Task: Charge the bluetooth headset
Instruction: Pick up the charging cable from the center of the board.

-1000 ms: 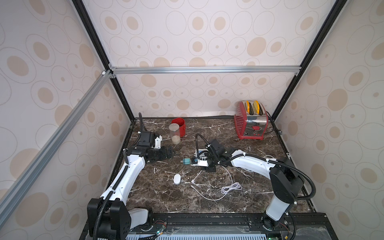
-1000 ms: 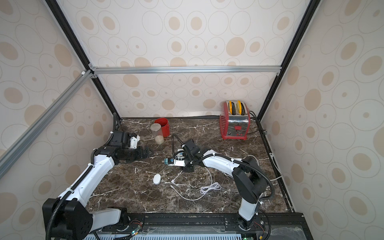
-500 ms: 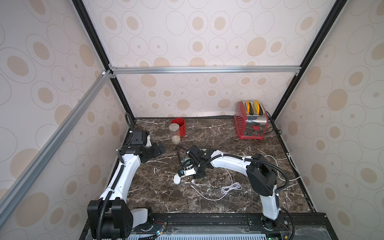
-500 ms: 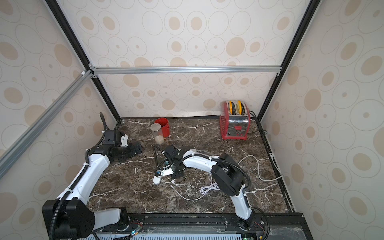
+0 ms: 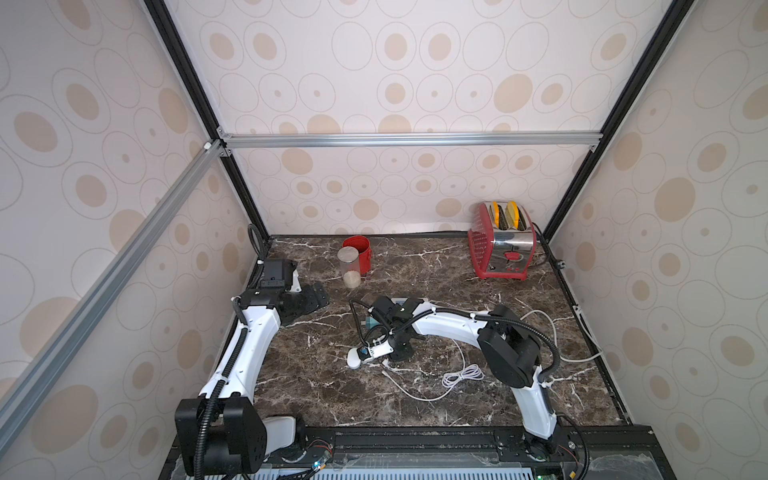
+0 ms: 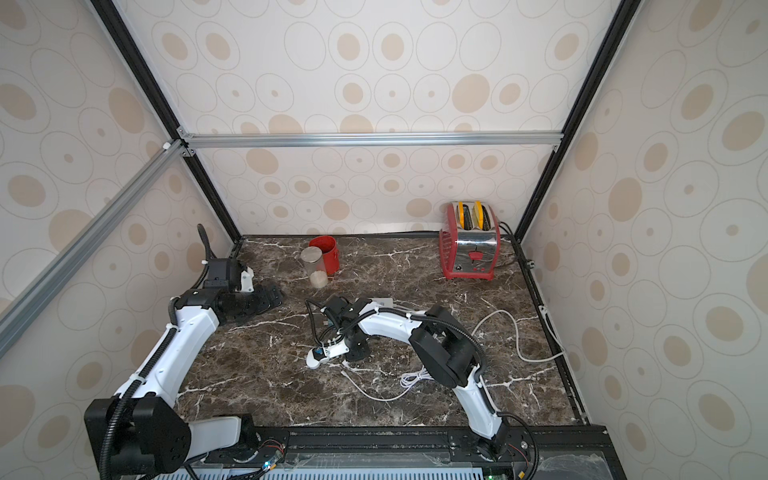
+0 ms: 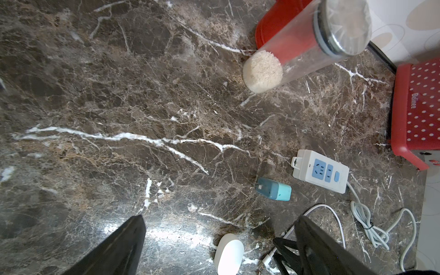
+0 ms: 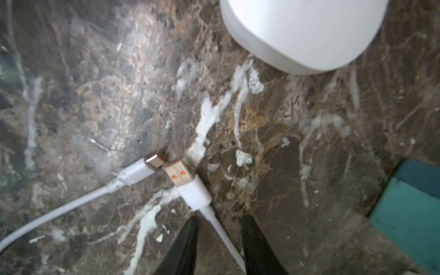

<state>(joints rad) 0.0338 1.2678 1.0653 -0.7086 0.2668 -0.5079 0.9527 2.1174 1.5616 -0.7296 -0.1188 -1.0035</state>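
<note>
Over the last second the left gripper has only eased back a little, its fingers spread wide on nothing, while the right arm has swung away from the power strip and come down by the bluetooth headset. That white case lies flat on the table, well apart from the left fingers and just beyond the tips of the right gripper, untouched. The right fingers stand partly apart, straddling the thin white cord just behind the USB-A plug, a gap showing on each side, so nothing is gripped yet. The step looks to be picking up that plug; I judge it best to slide forward and close squarely on the stiff housing, not the limp cord, without nudging the USB-C plug lying nose to nose with it ahead of one fingertip. Only the right wrist view shows those gaps; in both top views the wrist hides them. Only the left wrist view shows the teal charger whole, prongs bare, just beside the strip's empty blue sockets, and the top views alone show the cord's coiled slack further right.
</note>
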